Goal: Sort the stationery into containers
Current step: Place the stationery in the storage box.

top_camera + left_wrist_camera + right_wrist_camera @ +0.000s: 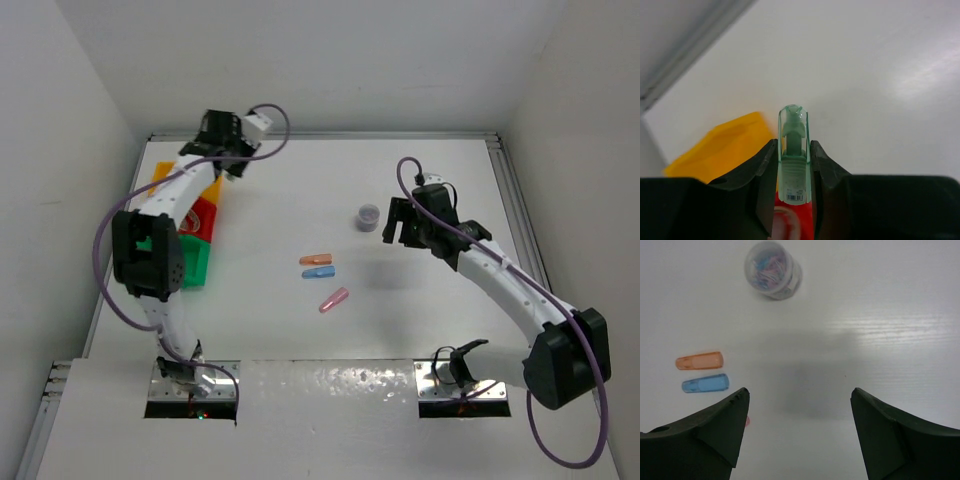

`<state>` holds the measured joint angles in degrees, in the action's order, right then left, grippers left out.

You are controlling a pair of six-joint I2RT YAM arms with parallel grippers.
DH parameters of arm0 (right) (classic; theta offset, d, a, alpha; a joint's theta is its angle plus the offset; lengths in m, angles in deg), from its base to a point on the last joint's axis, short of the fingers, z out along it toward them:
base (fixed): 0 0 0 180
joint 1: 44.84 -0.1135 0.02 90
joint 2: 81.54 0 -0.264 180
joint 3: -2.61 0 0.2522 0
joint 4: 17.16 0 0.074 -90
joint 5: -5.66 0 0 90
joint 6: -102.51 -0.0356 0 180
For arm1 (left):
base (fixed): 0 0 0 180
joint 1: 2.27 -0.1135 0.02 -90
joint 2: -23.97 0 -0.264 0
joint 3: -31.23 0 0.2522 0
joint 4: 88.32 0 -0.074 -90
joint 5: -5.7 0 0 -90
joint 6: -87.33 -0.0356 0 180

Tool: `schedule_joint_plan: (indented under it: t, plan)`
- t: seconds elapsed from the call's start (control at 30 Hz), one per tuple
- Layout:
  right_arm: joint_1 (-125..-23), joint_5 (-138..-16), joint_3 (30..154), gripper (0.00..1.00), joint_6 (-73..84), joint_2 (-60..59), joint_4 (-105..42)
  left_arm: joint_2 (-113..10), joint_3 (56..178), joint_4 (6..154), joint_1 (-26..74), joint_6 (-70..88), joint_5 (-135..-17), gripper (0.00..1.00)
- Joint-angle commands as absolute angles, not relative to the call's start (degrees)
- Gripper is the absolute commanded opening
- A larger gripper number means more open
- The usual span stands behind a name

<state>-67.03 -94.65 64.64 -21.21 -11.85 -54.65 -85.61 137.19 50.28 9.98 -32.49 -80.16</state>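
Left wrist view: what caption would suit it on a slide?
Left fingers grip a green capsule piece above the yellow-orange bin and red bin.

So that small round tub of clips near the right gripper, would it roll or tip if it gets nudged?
The clip tub stands upright on the table, squat and round, so a low nudge would probably slide it, not tip it. Knocked onto its side, it would likely roll. Its clear plastic wall looks smooth, so the open right gripper may slip unless it closes squarely across the middle.
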Motion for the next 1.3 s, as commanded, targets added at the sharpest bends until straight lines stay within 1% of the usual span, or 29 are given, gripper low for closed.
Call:
schedule_joint_plan:
  t: [0.0, 0.07, 0.13, 0.2, 0.27, 0.33, 0.5, 0.6, 0.77, 1.03, 1.07, 1.1, 1.13, 1.2, 1.23, 1.27]
  plan:
    - [-67.07, -93.22, 69.54, 0.80, -20.71, -9.83, -55.18, -79.39, 136.48, 55.77, 4.00, -45.88, -79.93, 0.00]
    - [-67.86, -93.83, 70.24, 0.80, -20.98, -9.56, -55.09, -81.92, 139.62, 54.90, 0.64, -48.27, -77.11, 0.00]
    - [-68.21, -94.19, 69.98, 0.80, -21.15, -9.64, -54.57, -85.00, 143.67, 49.73, -2.26, -52.14, -74.90, 0.00]
    - [-68.65, -94.54, 68.93, 0.80, -21.24, -10.70, -53.87, -89.55, 150.78, 44.03, -5.94, -55.12, -73.33, 0.00]
    - [-68.74, -95.15, 67.27, 0.80, -20.98, -11.75, -53.51, -92.90, 156.05, 40.33, -7.54, -58.28, -70.42, 0.00]
    - [-68.74, -95.33, 66.21, 0.80, -20.11, -12.37, -54.12, -93.97, 158.62, 39.08, -8.85, -60.75, -68.84, 0.00]
    - [-68.48, -96.91, 64.97, 0.81, -18.17, -12.72, -55.88, -93.54, 156.00, 37.41, -10.71, -74.28, -66.20, 0.00]
    - [-68.48, -96.91, 64.01, 0.81, -19.04, -12.02, -55.27, -92.49, 151.88, 37.40, -12.72, -82.97, -63.13, 0.00]
    - [-68.39, -96.03, 62.69, 0.81, -21.24, -11.32, -53.69, -92.92, 149.05, 39.33, -14.31, -88.17, -60.40, 0.00]
    - [-68.48, -97.35, 64.18, 0.81, -21.68, -10.35, -55.71, -96.70, 148.26, 41.79, -15.81, -89.06, -60.13, 0.00]
    - [-68.48, -97.44, 64.27, 0.81, -21.68, -10.26, -55.97, -96.88, 148.08, 41.97, -15.81, -89.41, -60.31, 0.05]
    - [-68.39, -97.61, 64.44, 0.81, -21.77, -10.26, -56.15, -97.05, 147.82, 41.98, -15.81, -89.50, -60.39, 0.13]
    - [-68.48, -97.79, 64.44, 0.81, -21.77, -10.00, -56.24, -97.06, 147.65, 42.15, -15.81, -89.42, -60.39, 0.25]
    - [-68.39, -97.79, 64.53, 0.81, -22.21, -10.00, -56.15, -97.05, 147.38, 42.24, -15.81, -89.15, -60.39, 0.33]
    - [-68.39, -97.70, 64.62, 0.81, -22.21, -9.91, -56.15, -96.97, 147.38, 42.24, -15.89, -88.80, -60.22, 0.40]
    - [-68.39, -97.44, 64.62, 0.81, -22.38, -9.82, -56.15, -96.88, 147.38, 42.33, -16.07, -88.71, -60.13, 0.43]
